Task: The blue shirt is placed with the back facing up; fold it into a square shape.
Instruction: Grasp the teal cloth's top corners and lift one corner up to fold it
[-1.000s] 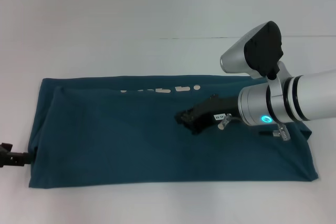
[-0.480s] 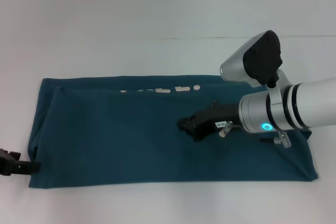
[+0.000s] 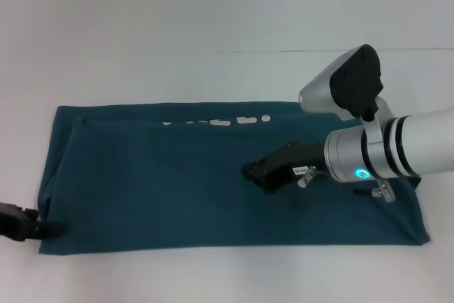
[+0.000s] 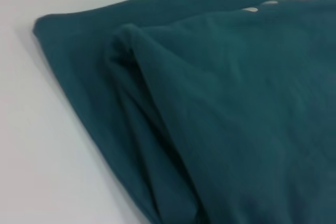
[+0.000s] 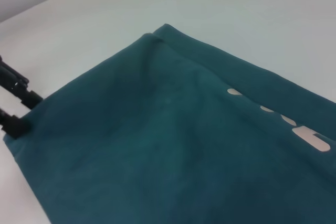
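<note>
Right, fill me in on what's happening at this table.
A dark teal-blue knit T-shirt, already folded into a long band, lies flat on the white table. The left gripper is at the band's near left corner. The right gripper hovers over the shirt right of its middle. The square is not yet made.

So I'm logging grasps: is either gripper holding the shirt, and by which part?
Neither is. The left gripper sits at the blue shirt's near-left corner; the right gripper is over its middle.

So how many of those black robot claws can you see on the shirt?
2. The right gripper sits over the blue shirt's middle; the left gripper is at its left near corner.
</note>
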Controlling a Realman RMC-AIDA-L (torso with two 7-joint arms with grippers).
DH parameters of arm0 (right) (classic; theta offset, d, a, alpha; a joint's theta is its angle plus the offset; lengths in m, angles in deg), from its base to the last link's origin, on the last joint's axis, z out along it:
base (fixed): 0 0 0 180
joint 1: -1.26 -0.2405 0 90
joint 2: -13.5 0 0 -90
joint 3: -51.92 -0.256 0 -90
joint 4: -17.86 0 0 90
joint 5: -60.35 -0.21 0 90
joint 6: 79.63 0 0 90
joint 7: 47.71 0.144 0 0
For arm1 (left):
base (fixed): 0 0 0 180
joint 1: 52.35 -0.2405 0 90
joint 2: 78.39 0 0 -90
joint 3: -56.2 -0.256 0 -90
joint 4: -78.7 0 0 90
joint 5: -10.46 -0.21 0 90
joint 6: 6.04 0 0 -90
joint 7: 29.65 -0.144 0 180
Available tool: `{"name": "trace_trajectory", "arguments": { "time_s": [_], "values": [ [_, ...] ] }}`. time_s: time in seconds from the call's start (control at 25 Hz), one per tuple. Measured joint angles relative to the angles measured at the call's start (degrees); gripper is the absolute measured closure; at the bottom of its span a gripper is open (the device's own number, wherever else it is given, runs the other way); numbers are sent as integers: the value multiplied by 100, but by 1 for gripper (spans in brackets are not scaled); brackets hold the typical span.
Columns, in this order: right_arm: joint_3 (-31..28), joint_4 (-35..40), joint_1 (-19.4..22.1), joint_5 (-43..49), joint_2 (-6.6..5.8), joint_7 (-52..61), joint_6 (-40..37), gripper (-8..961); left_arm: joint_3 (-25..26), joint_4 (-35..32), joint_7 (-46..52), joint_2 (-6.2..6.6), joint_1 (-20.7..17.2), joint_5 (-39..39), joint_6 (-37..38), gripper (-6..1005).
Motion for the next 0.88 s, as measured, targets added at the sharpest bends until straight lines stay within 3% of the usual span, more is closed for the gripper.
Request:
{"name": "trace_trajectory", "arguments": {
  "time_s": [0.32,0.88],
  "values": [
    [-15,-20,-3,19,-6,0,31,937,-153,5,-2,-53,0,0,37,355],
    [-21,-20,-3,18,-15,-9,32,936,-208,95,-7,-34,9,-9,-15,430]
  ]
}}
